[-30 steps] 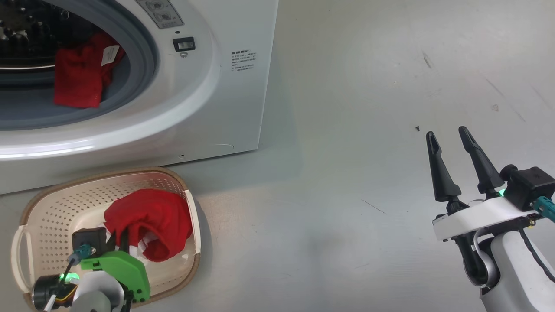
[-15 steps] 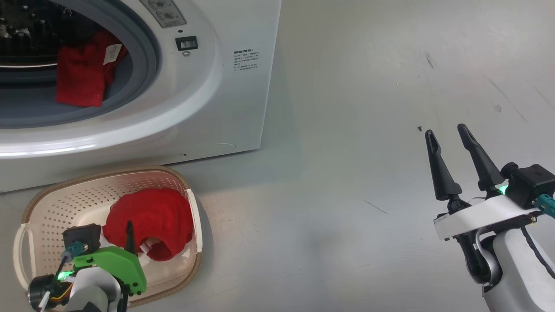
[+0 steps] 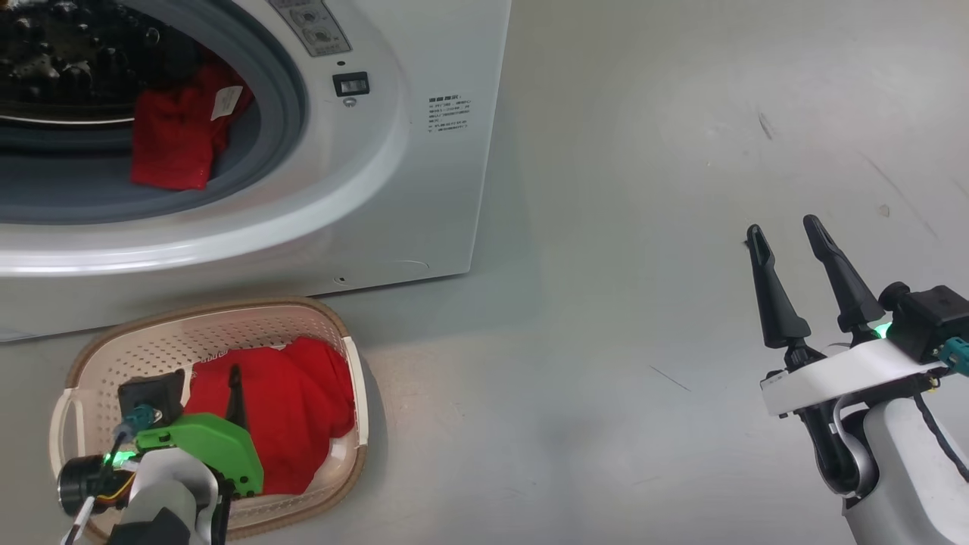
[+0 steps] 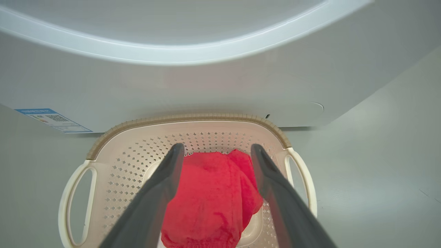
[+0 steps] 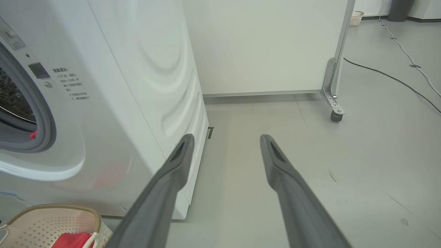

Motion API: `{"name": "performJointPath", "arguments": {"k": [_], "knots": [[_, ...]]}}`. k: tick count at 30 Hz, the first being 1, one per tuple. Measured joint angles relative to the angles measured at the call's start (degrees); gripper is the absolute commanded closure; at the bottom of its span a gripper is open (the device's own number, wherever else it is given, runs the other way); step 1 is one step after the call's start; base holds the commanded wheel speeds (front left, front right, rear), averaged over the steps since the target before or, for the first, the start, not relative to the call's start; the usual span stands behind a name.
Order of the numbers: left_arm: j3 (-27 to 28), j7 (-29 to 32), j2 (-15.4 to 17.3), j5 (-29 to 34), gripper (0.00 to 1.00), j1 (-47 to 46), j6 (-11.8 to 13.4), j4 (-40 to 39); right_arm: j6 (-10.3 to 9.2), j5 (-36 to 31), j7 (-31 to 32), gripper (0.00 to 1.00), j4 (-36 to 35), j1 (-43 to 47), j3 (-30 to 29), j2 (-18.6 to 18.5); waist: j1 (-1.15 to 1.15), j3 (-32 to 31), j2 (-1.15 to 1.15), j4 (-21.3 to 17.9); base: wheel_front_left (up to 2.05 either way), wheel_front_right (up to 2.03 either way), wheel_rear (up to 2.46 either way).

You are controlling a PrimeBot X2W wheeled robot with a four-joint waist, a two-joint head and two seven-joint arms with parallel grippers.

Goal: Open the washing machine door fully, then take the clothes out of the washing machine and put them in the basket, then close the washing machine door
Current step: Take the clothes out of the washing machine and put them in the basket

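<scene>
Left fingers (image 4: 162, 182) spread wide, gripping nothing, above red clothes (image 3: 303, 401) lying in basket (image 3: 227, 306), just before washing machine (image 3: 424, 189). Second red piece (image 3: 174, 144) in machine's opening. Right fingers (image 3: 772, 303) apart, empty, well right of machine.

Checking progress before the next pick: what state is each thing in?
Washing machine: mouth open.
Drum garment: red, lying at the mouth's edge.
Basket: upright on floor, holding red garment.
Left pincer: open, above that garment.
Right pincer: open, empty, over floor.
</scene>
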Motion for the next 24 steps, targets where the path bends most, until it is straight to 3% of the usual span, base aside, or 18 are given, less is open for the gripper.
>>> {"name": "performJointPath", "arguments": {"k": [17,24], "knots": [[-3.4,-1.2,-0.2,2.4,0.0,-0.7,-2.8,-4.9,0.0,0.0,0.0,0.0,1.4,1.2,-0.8,1.4,0.0,-6.4,0.0,3.7,0.0,0.0,0.0],[-3.8,-1.2,-0.2,2.7,0.0,-0.7,-3.4,-12.6,0.0,-0.2,0.0,0.0,1.7,2.7,-1.1,1.7,0.0,-9.4,0.0,5.5,0.0,0.0,0.0]]}}
